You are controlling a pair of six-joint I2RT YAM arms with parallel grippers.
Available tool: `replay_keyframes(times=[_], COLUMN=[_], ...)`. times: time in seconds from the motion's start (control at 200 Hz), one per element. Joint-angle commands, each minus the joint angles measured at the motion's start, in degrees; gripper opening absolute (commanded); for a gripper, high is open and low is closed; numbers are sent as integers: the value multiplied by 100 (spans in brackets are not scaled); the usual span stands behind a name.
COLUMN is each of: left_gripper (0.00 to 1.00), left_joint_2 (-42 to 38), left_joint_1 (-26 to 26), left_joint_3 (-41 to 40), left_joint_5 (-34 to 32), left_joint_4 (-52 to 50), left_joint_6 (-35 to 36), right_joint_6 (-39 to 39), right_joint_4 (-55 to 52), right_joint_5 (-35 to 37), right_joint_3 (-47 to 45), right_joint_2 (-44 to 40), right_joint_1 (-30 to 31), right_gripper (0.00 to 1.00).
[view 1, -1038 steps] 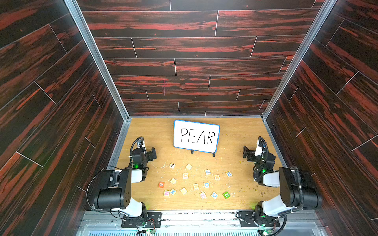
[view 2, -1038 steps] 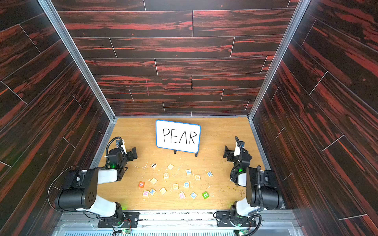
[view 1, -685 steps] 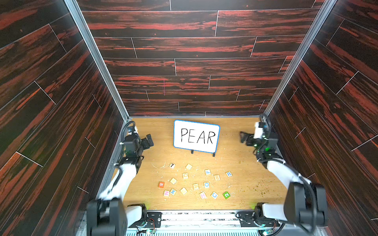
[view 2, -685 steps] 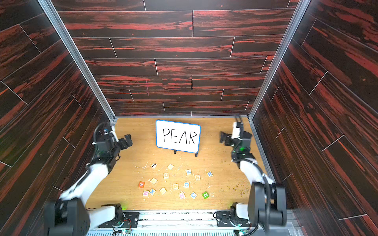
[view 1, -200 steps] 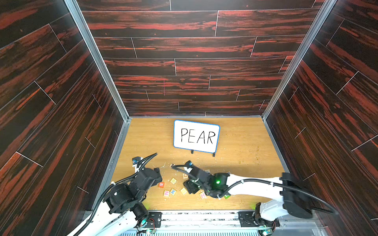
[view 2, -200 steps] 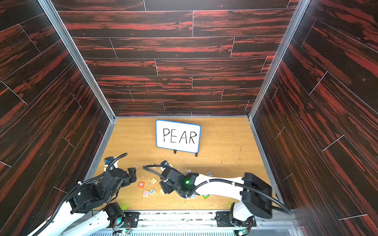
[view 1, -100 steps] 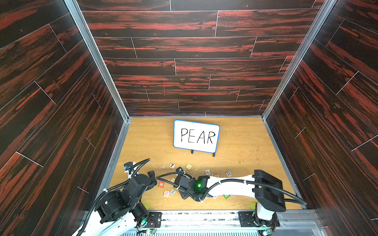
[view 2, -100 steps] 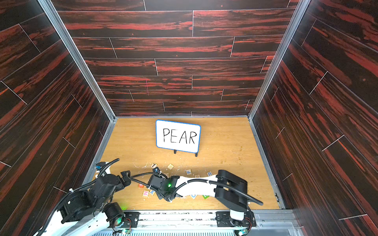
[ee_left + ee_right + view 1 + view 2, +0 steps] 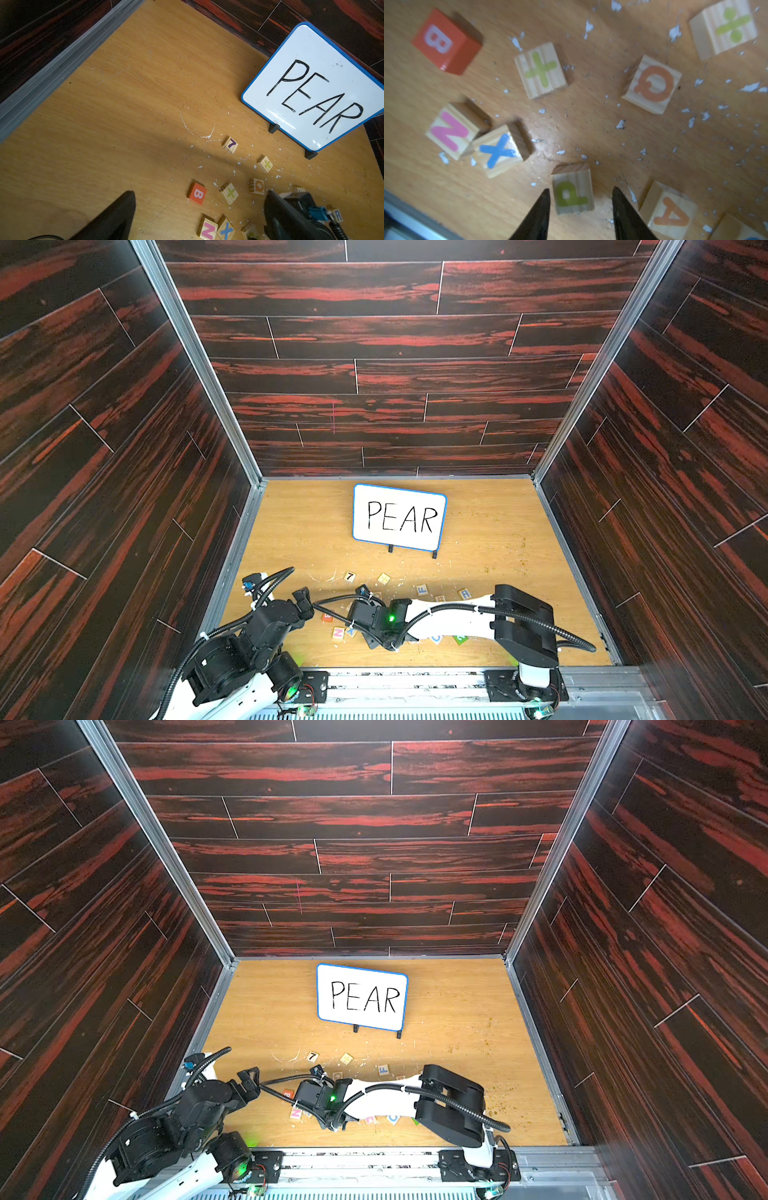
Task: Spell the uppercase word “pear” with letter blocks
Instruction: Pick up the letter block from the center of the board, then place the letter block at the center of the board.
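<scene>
Top views, sign: the whiteboard [image 9: 399, 517] reading PEAR is standing at the back of the surface [image 9: 299, 539]; no row of blocks is forming in front of it.
Top views, blocks: a loose scatter is lying near the front edge, with the R block [image 9: 465, 593] sitting alone on the right arm's side.
Top views, right arm: it is reaching across the scatter, hiding its own tool and several blocks.
Left wrist, left tool [image 9: 200, 192]: it is hanging spread wide above the red B block [image 9: 197, 194], holding nothing.
Right wrist, right tool [image 9: 581, 189]: it is partly open, with one jaw standing on each side of the P block [image 9: 572, 193]; a gap is showing on one side, so there is no grip yet.
Right wrist, A block [image 9: 669, 214]: it is lying flat just beside the P block.
E block: I cannot pick it out in any view.
Progress: nothing is spelled. The first pick, the P, looks to be only being set up, and all four placements are remaining.
</scene>
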Motion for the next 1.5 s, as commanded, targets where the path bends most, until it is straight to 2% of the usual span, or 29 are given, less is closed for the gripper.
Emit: replay_keyframes(times=[0.0,0.125,0.371,0.596,0.747,0.932,1.143,1.273,1.393,1.493], left_gripper=[99,99,99,99,99,99,99,99,99,99], left_joint_2=[-84,-132,-189,-170,-59,518,2058,2984,3709,4176], left_joint_1=[3,-3,3,1,-1,2,-5,-5,-5,-2], left_joint_3=[-18,-14,-21,-30,-80,-115,106,247,396,485], left_joint_5=[-118,-131,-164,-188,-154,30,544,888,1140,1335], left_joint_4=[-96,-90,-99,-79,108,1047,2274,3131,3692,4056], left_joint_6=[-63,-70,-84,-82,26,452,1038,1222,1222,1219], right_joint_6=[123,119,158,318,668,1115,1374,1794,1985,2046], right_joint_4=[-74,-96,-188,-345,-716,-814,-773,-666,-211,40], right_joint_5=[-152,-172,-47,699,1338,1653,1807,1807,1430,1336], right_joint_3=[111,147,246,265,151,-471,-1285,-1946,-2526,-2730], right_joint_2=[256,312,407,-149,-730,-1574,-2623,-3255,-3488,-3352], right_joint_1=[43,45,50,10,-237,-943,-2093,-2864,-3629,-4065], right_gripper=[47,43,26,23,22,22,22,22,22,22])
